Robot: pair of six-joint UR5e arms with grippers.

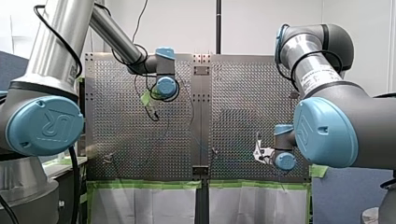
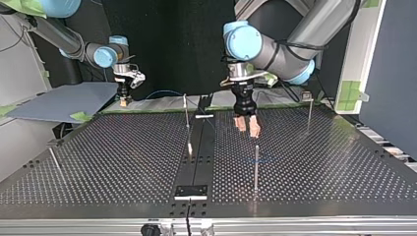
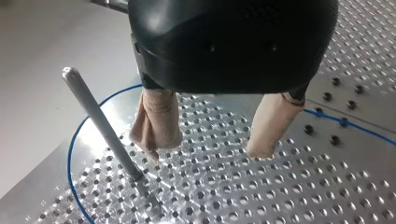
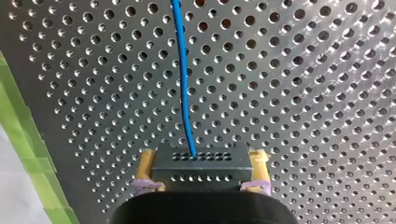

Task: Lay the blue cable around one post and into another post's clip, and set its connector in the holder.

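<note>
My right gripper (image 4: pixel 203 158), at the upper left of the top view, was clamped on the connector (image 4: pixel 201 171) between its yellow pads (image 4: pixel 148 161). The cable (image 4: pixel 183 84) ran from the connector straight ahead of it over the table (image 4: pixel 303 93). My left gripper (image 3: pixel 211 140), upper middle in the top view, hung with its beige fingers (image 3: pixel 156 123) spread, gripping nothing. The cable curved on the table around a post (image 3: pixel 100 123) just beside those fingers and ran on past their far side.

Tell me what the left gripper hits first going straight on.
Probably the bare perforated table: the left gripper points down at it, jaws open and empty. The post and blue cable sit off to one side, seemingly clear of that line.
</note>
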